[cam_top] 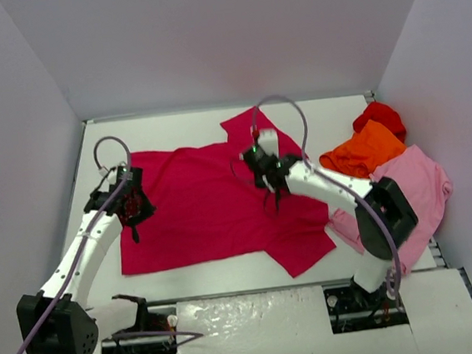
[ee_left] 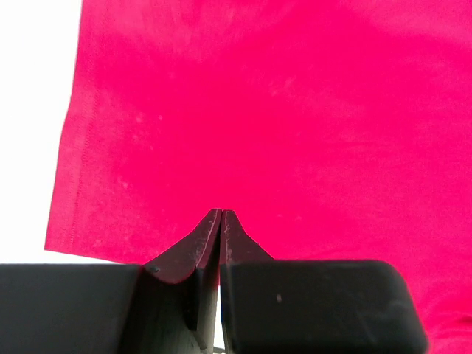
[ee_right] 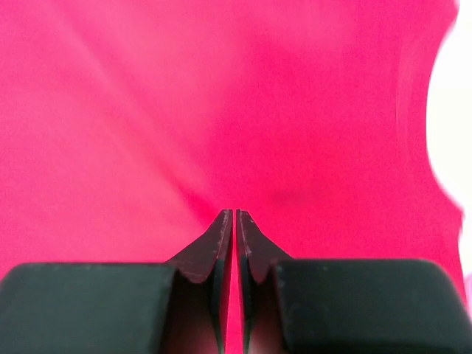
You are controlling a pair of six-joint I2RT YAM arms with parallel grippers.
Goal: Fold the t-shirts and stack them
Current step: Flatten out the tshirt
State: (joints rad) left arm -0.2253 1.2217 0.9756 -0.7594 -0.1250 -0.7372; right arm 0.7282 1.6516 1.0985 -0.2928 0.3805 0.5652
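Crimson shirt lies spread on bench; left hand closed over it, right hand nearly closed above its cloth.

Top external: high behind the near edge of the table, looking down and forward across its whole top to the back wall.
Left wrist: close above the crimson t-shirt, its own fingertips at the frame's bottom.
Right wrist: nearer still, with cloth filling almost the whole frame.
Shared: the same shirt shows in all three views.

No readable text, label, brand, number or sign showing in any of three views.
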